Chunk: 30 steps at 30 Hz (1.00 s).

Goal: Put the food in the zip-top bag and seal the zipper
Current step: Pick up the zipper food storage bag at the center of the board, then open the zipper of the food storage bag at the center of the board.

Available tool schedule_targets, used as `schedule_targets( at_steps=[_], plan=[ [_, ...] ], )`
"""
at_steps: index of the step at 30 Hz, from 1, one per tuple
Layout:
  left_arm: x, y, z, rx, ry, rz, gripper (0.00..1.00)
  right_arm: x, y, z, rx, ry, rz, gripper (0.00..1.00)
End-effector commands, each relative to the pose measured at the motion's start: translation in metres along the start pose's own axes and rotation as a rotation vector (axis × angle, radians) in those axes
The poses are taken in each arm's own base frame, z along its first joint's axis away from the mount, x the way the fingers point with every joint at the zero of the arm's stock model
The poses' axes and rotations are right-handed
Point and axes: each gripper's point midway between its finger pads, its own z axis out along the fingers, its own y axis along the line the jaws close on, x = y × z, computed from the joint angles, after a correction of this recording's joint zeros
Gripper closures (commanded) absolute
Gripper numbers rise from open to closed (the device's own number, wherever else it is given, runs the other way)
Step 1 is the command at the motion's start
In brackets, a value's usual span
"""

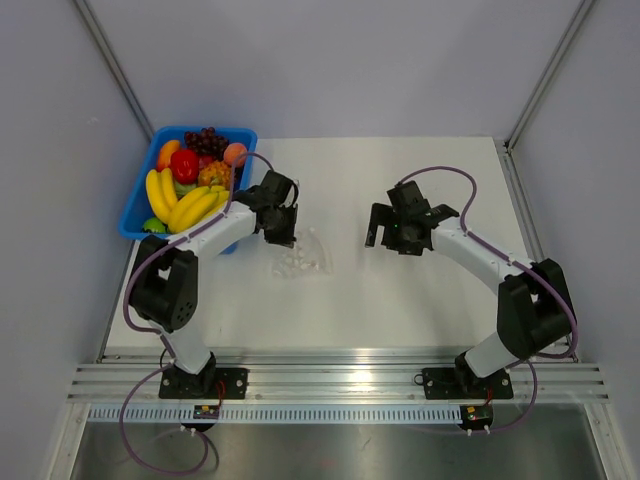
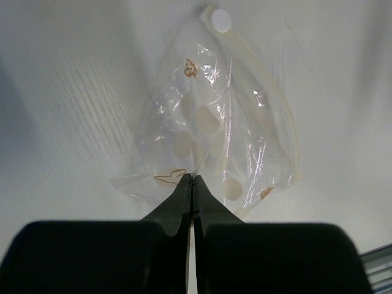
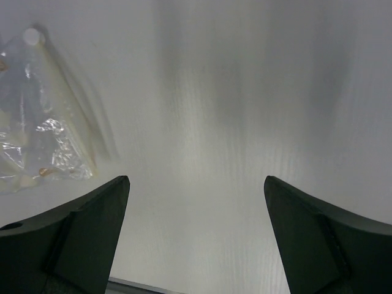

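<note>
The food (image 1: 235, 153), a small orange-red peach, sits in the blue bin (image 1: 135, 205) against its right wall. The grapes (image 1: 205, 138) lie just beyond it and the bananas (image 1: 187, 205) on the near side. The bin stands at the table's (image 1: 430, 300) far left corner, its left side along the table's left edge.

The zip-top bag (image 1: 300, 258) lies crumpled on the table, left of the middle and near the bin's near right corner without touching it. In the left wrist view the zipper (image 2: 293, 131) shows as a pale strip curving down the bag's right side from a round white tab at its far end. The pictures do not show whether the mouth is pressed shut.

The left gripper (image 2: 189, 181) is closed, its two fingertips pressed together on the bag, with the film's creases running into them. Its arm reaches from the near left, passing close by the bin's near right corner.

The right gripper (image 1: 387, 232) hangs over the table right of the middle with its jaws wide apart and nothing between them. It is well apart from the bag, and only bare white surface lies between the two. In its wrist view the bag shows at the left margin, outside the left finger (image 3: 92, 233). From the bag to the near edge and to the right edge the table surface is bare.
</note>
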Motion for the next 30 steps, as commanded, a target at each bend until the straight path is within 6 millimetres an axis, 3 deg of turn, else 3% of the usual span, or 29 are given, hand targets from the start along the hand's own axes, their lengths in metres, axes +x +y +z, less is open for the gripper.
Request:
schedule_targets(
  at_steps=[1, 3, 6, 11, 21, 24, 30],
  plan=[
    [-0.018, -0.02, -0.026, 0.115, -0.103, 0.043, 1.0, 0.002, 0.057, -0.005, -0.272, 0.085, 0.01, 0.01],
    [-0.027, -0.03, -0.042, 0.178, -0.155, 0.055, 1.0, 0.0, 0.079, -0.012, -0.388, 0.094, 0.053, 0.01],
    [-0.039, -0.042, -0.063, 0.318, -0.211, 0.034, 1.0, 0.002, 0.094, -0.014, -0.474, 0.107, 0.082, 0.01],
    [-0.046, -0.054, -0.094, 0.487, -0.261, 0.004, 1.0, 0.002, 0.098, -0.018, -0.516, 0.109, 0.083, 0.01],
    [-0.047, -0.059, -0.107, 0.579, -0.285, 0.008, 1.0, -0.001, 0.117, -0.039, -0.692, 0.129, 0.185, 0.01],
    [-0.046, -0.056, -0.107, 0.572, -0.288, 0.01, 1.0, -0.006, 0.119, -0.045, -0.73, 0.125, 0.201, 0.0],
    [-0.044, -0.052, -0.111, 0.577, -0.296, 0.01, 1.0, -0.026, 0.083, -0.04, -0.745, 0.084, 0.349, 0.01]
  ],
)
